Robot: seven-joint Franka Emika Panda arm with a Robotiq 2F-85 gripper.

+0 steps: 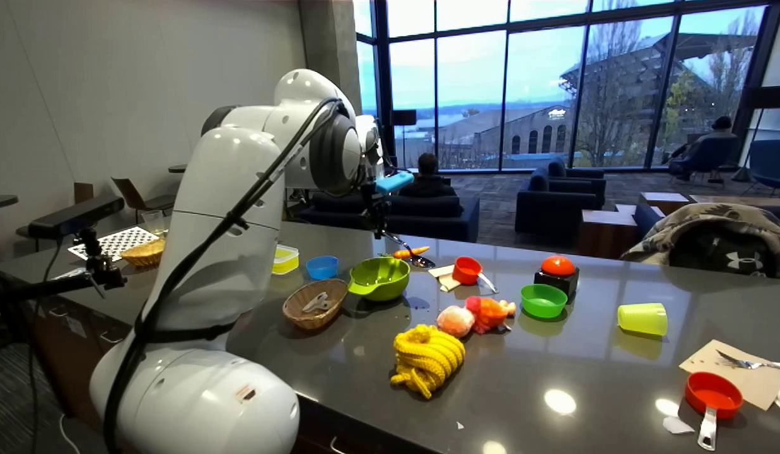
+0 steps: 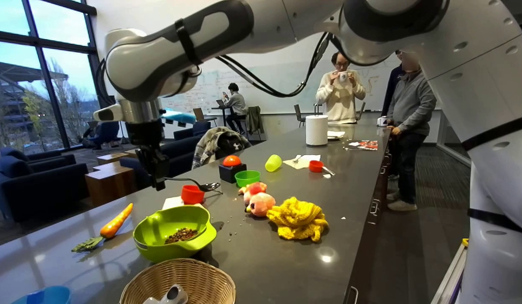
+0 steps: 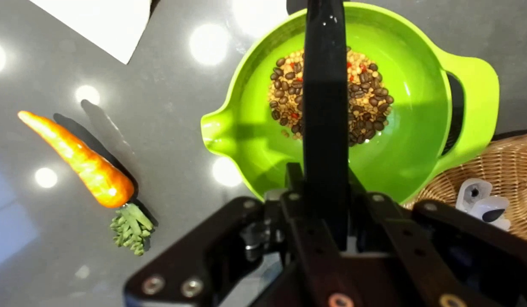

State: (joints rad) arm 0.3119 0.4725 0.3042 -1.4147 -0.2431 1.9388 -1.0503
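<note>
My gripper (image 3: 323, 183) is shut on the handle of a black spoon (image 3: 326, 106), which runs up the middle of the wrist view. In an exterior view the gripper (image 2: 158, 183) points down, and the spoon's head (image 2: 210, 186) sticks out sideways above the table. A green bowl (image 3: 416, 140) with a spout and handle shows behind the spoon in the wrist view. It holds brown beans and small yellow grains (image 3: 372, 115). The bowl also shows in both exterior views (image 1: 364, 291) (image 2: 155, 250). An orange carrot (image 3: 93, 168) with a green top lies beside the bowl.
A wicker basket (image 2: 216, 276) with white pieces stands by the bowl. A red cup (image 1: 467, 271) sits on a napkin. A red button box (image 1: 557, 277), green dish (image 1: 543, 302), plush toy (image 1: 484, 313), yellow knit cloth (image 1: 427, 359) and blue cup (image 1: 322, 268) share the table.
</note>
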